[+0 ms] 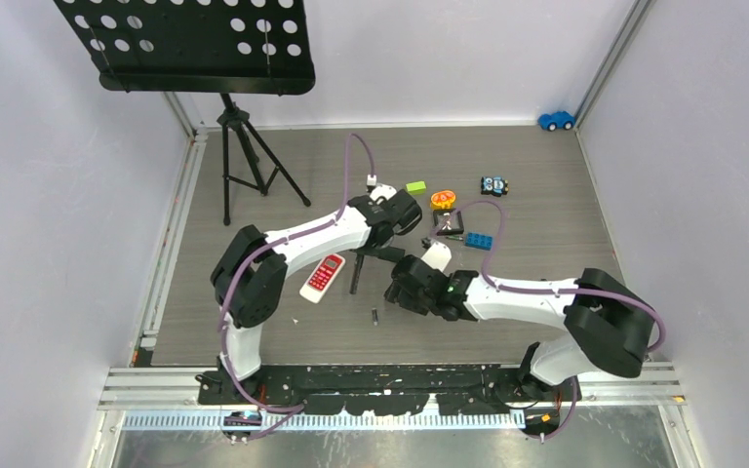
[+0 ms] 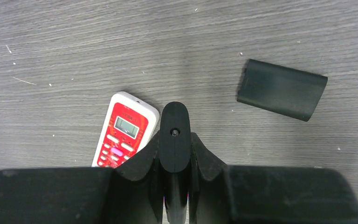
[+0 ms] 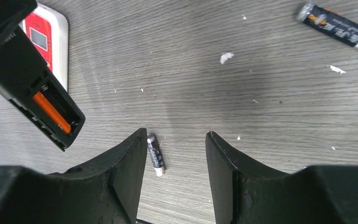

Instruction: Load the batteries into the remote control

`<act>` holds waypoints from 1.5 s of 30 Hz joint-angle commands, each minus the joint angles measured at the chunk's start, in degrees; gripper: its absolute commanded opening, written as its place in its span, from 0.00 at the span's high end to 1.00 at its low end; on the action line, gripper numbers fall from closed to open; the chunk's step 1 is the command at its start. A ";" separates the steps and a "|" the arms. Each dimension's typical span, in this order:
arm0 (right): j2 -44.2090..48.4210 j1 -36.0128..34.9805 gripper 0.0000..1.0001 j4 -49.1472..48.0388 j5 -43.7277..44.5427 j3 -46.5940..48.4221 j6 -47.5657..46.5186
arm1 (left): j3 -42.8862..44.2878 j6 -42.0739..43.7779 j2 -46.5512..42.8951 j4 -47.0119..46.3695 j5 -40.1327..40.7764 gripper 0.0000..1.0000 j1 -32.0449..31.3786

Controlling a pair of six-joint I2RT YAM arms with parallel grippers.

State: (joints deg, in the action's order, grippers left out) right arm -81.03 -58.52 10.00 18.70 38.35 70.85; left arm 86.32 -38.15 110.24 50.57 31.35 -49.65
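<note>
Battery on table below open right fingers; black remote, red remote alongside.

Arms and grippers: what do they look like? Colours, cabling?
Both arms match: left arm and right arm have white links, bulky black joint housings, and a purple cable looping outside each. Left gripper and right gripper have matte black, wedge-shaped fingers. No markings visible.

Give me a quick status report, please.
Left end effector shut on black remote, orange battery seated. Right end effector open over dark battery. Nothing blocking.
</note>
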 commanded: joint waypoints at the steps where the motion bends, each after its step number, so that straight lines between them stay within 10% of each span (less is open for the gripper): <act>1: -2.59 -0.06 0.46 9.63 -1.63 7.85 -4.51 | -0.98 1.50 -7.15 -2.21 2.01 1.00 1.44; 11: -11.78 -6.83 0.37 21.06 -0.27 19.47 -14.24 | -9.70 4.18 -21.65 -8.17 -2.67 1.00 8.49; 36: -24.12 -10.13 0.91 28.76 3.22 29.07 -13.25 | -21.41 4.53 -35.05 -15.04 -13.50 1.00 17.26; 45: -3.93 -10.11 0.95 27.92 7.05 25.36 -18.74 | -31.89 2.64 -41.12 -34.45 -46.58 1.00 19.26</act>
State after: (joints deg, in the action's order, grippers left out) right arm -97.25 -68.51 39.11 22.39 63.81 55.66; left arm 57.04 -33.93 71.68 29.36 3.60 -30.63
